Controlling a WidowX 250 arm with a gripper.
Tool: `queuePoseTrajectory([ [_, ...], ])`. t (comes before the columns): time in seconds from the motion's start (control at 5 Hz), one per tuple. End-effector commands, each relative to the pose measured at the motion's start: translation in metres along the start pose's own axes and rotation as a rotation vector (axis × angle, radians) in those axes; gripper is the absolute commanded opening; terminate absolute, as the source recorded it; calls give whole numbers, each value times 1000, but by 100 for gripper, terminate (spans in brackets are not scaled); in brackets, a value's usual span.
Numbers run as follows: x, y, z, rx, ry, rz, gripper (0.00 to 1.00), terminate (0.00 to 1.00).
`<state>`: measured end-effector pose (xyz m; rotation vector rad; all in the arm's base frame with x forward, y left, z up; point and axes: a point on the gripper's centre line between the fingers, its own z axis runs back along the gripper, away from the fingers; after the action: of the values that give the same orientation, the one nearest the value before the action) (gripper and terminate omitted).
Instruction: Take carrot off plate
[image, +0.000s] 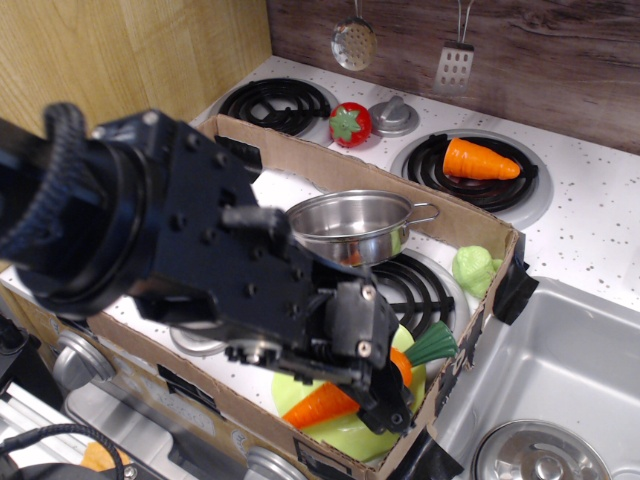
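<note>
Now you are at the grasp: the jaws sit down over the middle of the carrot, seemingly clamped on it, though the black wrist hides the contact. It lies across the plate, smooth orange taper, green top toward the sink. Next, lift clear of the scalloped rim. Beyond, a shiny steel pot stands on the stovetop.

Big black claw sits low over the carrot on the green plate w/ its tips at the carrot's middle, steel pot just behind, & a stubby carrot on the far burner.
</note>
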<state>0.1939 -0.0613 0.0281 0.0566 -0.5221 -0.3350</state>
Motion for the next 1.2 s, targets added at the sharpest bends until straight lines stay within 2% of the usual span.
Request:
queuePoseTrajectory([
  [0.0, -1, 1, -11, -26, -26, -1, 100, 0],
  [0.2, -1, 2, -16, -60, -8, 42, 100, 0],
  [0.4, 8, 4, -1, -54, 47, 40, 0, 0],
  [0.8, 27, 36, 37, -86, 163, 77, 0, 0],
  [1.0, 28, 63, 44, -51, 147, 29, 0, 0],
])
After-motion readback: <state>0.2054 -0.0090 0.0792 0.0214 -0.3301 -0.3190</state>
